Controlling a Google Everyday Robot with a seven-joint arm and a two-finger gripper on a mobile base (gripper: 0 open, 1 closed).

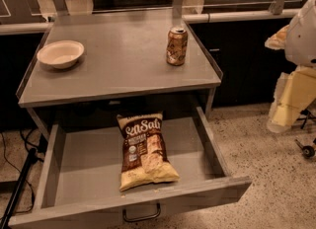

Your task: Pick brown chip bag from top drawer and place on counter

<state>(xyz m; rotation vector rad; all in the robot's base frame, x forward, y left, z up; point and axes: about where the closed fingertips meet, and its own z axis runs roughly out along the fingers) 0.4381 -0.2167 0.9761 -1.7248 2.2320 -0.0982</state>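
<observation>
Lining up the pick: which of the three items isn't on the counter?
The brown chip bag, lying flat in the open top drawer; the drink can and bowl stand on the counter. The gripper hangs far right.

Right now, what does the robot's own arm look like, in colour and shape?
At the right edge, the arm has a rounded white housing above blocky pale yellow segments. The gripper, its pale lowest part, hangs over the floor beside the top drawer. No cables or markings show.
</observation>
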